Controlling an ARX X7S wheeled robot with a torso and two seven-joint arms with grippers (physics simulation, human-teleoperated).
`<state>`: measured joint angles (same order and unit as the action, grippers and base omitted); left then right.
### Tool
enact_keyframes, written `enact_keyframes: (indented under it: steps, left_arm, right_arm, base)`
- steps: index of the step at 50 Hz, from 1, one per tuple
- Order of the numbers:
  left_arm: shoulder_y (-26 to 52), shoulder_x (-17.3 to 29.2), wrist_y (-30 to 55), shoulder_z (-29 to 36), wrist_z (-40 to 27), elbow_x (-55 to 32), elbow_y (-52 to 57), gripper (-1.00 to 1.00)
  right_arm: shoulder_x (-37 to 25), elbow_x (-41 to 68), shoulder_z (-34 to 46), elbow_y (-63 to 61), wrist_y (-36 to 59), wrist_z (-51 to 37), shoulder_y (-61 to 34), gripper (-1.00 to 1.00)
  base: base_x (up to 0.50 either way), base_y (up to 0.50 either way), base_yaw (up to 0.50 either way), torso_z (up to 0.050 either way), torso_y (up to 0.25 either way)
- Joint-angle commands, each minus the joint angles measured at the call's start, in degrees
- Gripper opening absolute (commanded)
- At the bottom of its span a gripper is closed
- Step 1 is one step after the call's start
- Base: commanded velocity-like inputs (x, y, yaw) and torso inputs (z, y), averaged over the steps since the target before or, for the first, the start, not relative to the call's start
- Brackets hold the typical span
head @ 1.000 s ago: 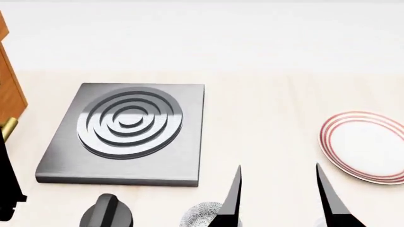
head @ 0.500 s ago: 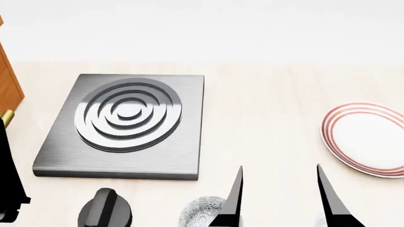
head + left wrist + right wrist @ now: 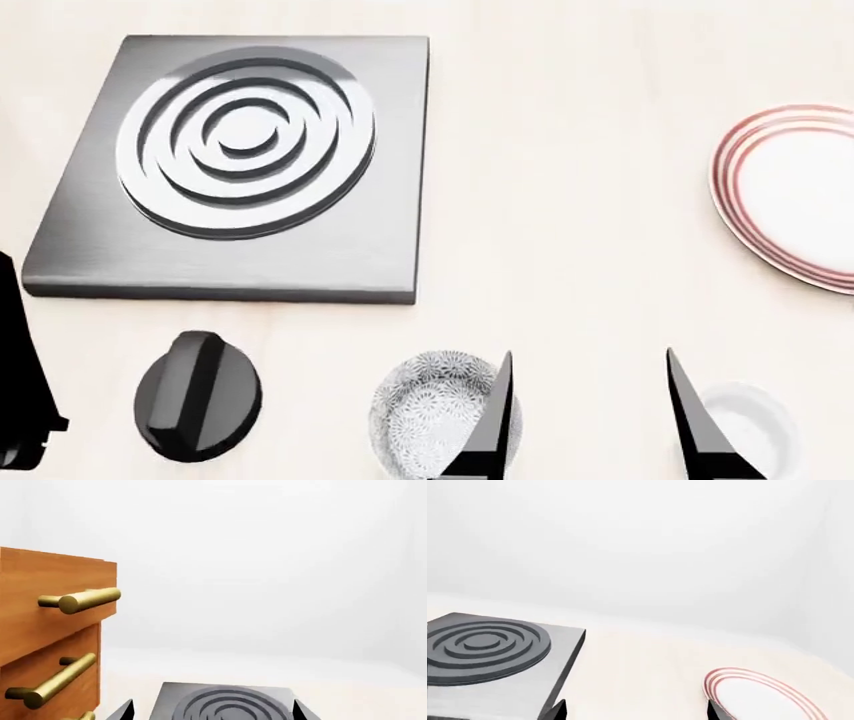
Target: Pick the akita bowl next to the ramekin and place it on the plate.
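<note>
Looking down: the head view has tipped toward the near edge of the pale bench (image 3: 574,250) since a second ago, so more of the near things show.
Bowl: the small grey-and-white speckled akita bowl (image 3: 430,410), earlier only a sliver, shows nearly whole, near centre, partly behind a dark finger.
Ramekin: the plain white round ramekin (image 3: 750,425) has come into view just right of the bowl, which marks this bowl as the target.
Plate: the white plate with red rings (image 3: 794,195) sits far right, well apart.
Right hand (image 3: 587,415): released, fingers spread, above the gap between bowl and ramekin.
Left hand (image 3: 212,711): spread, empty.
Others: square grey burner slab (image 3: 240,160); black knob (image 3: 198,397).
Meaning: reaching can begin.
</note>
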<state>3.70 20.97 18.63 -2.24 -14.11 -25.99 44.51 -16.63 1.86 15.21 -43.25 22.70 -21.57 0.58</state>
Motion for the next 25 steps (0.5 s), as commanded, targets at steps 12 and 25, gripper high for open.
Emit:
enact_keyframes:
  steps: [12,25]
  left_arm:
    - [0.42,0.27,0.42,0.63,-0.7,-0.3,-0.35,1.0]
    - [0.41,0.47,-0.04,1.48,-0.87,0.69,-0.69,1.0]
  right_arm:
    - [-0.38,1.03,-0.09,0.21,0.51,-0.37,-0.27,1.0]
    - [0.26,7.29,-1.41,-1.65,9.15,1.68,-2.61,1.0]
  base:
    - [0.0,0.0,0.0,0.0,-0.154]
    - [0.0,0.0,0.0,0.0,0.0]
